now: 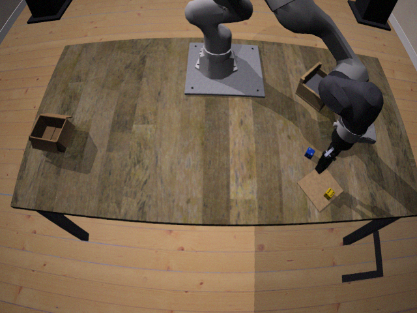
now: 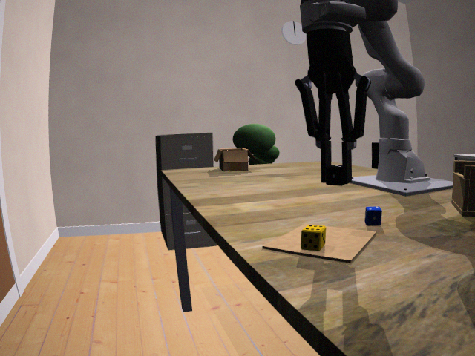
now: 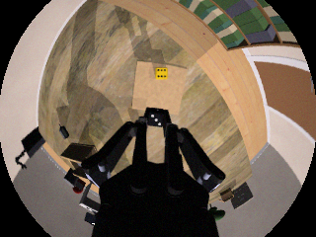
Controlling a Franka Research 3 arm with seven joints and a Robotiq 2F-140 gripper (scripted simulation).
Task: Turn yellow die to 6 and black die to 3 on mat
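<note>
While the tool clamps the black die aloft, the yellow die sits near the mat's edge.

die on mat, die near mat, die in hand

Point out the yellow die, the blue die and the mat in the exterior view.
yellow die (image 2: 312,238): exterior view, side face toward the camera
blue die (image 2: 373,216): exterior view, front face
mat (image 2: 348,245): exterior view, bare surface beside the yellow die
</note>
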